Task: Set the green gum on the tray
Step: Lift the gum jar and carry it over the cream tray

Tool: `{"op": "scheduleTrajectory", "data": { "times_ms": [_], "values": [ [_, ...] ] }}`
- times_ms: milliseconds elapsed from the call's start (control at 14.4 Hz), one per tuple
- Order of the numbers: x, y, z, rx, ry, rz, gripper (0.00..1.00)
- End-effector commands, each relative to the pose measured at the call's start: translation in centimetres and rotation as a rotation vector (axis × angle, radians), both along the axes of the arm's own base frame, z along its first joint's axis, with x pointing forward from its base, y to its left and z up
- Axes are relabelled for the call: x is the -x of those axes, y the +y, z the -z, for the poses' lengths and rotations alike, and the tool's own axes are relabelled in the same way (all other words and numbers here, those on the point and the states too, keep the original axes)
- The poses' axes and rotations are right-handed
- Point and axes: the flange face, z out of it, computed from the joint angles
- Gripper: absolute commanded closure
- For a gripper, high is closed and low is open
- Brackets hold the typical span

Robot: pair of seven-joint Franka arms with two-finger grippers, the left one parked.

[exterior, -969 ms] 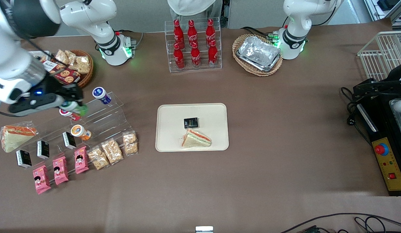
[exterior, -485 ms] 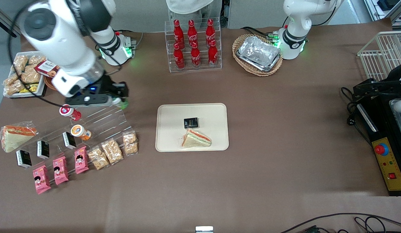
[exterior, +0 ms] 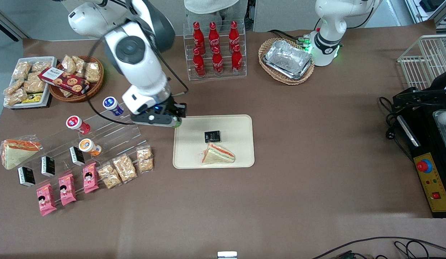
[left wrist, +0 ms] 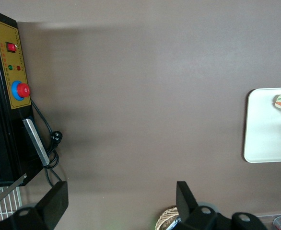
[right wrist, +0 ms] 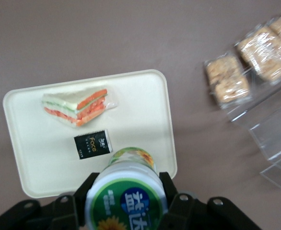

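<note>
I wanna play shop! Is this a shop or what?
Probably a pretend snack shop in a robot lab: cola bottles on a rack, snack packs in rows. The gripper, holding the green gum, hangs over the tray.

The green gum [right wrist: 126, 194], white lid showing, is sitting clamped in the gripper [exterior: 172, 120] above the cream tray's [exterior: 240, 124] ten-o'clock corner; the tray is lying flat mid-table.

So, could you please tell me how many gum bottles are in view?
4: green gum gripped in the end effector above the tray edge; blue, red and orange on the clear rack.
</note>
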Motion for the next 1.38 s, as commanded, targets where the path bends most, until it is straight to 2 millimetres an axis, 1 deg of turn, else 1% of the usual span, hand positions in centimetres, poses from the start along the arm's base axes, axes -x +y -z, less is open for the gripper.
{"op": "scheduleTrajectory", "data": {
  "times_ms": [0, 138, 277, 415, 554, 623, 692, 762, 831, 900, 969, 1177, 1315],
  "values": [
    [3.0, -0.5, 7.6, -0.001, -0.030, 0.012, 0.80],
    [4.5, -0.9, 11.9, 0.000, -0.054, -0.010, 0.80],
    [5.5, -0.8, 15.3, -0.006, -0.063, -0.004, 0.80],
    [7.0, 0.4, 19.2, -0.009, -0.071, -0.001, 0.80],
    [7.7, 0.7, 22.6, -0.018, -0.089, 0.002, 0.80],
    [7.7, 0.7, 23.6, -0.018, -0.093, -0.001, 0.80],
    [7.8, 0.6, 24.0, -0.015, -0.091, -0.001, 0.80],
    [7.8, 0.6, 24.0, -0.015, -0.091, -0.001, 0.80],
    [7.8, 0.6, 24.0, -0.015, -0.091, 0.000, 0.71],
    [7.8, 0.6, 24.1, -0.014, -0.090, 0.003, 0.39],
    [7.7, 0.5, 24.1, -0.014, -0.090, 0.009, 0.00],
    [7.3, 0.3, 23.7, -0.017, -0.094, 0.017, 0.00],
    [7.1, 0.0, 23.1, -0.020, -0.097, 0.021, 0.00]
  ]
}}
